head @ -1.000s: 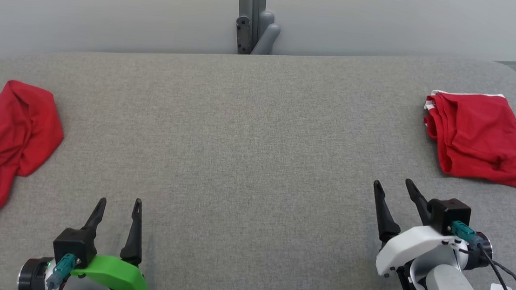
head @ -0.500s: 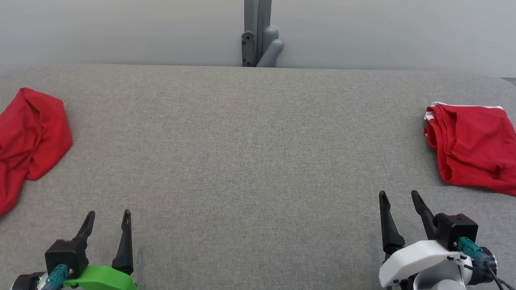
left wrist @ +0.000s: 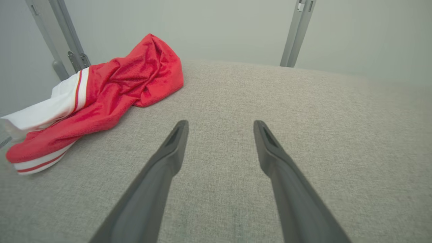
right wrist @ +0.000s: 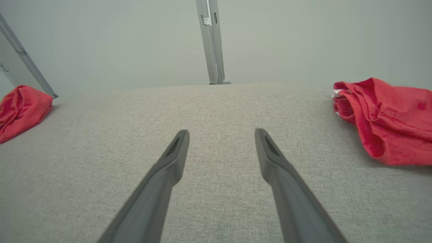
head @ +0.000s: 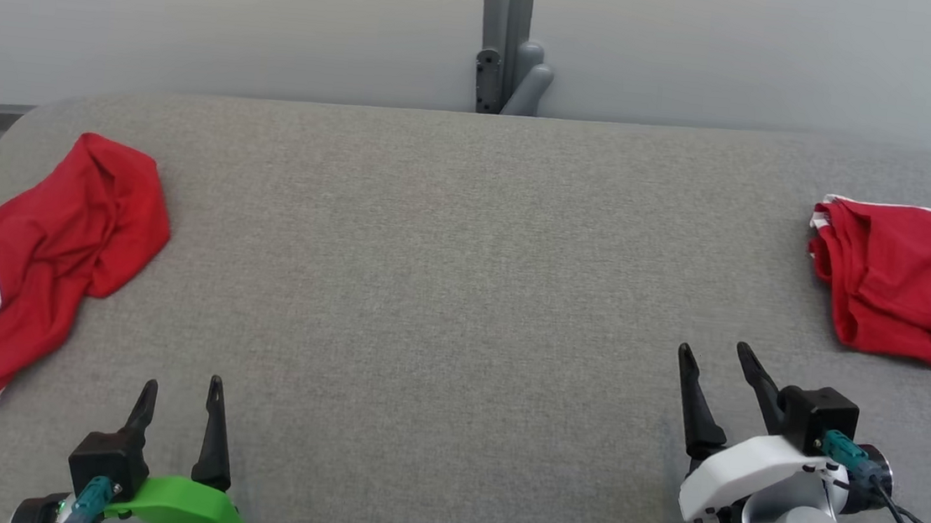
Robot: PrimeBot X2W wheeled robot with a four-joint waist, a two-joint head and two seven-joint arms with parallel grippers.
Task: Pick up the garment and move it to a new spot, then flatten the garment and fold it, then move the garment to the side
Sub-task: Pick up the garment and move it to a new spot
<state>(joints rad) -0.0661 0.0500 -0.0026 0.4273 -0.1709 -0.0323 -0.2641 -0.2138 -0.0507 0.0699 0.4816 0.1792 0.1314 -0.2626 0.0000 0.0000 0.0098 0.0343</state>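
Garment lies crumpled ahead-left of your left pincer — that one and the right pincer both gape empty.

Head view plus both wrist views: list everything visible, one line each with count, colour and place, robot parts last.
table: one, grey fabric top, spans the scene
crumpled garment: one, red with white striped trim, left end of the table
folded garment: one, red with white edging, right end, towards the far side
metal posts: at least two, grey, behind the far edge at the middle and off the left end
wall: one, pale grey, behind the table
left gripper: one, dark fingers on green housing, lower left, open, empty
right gripper: one, dark fingers on white housing, lower right, open, empty
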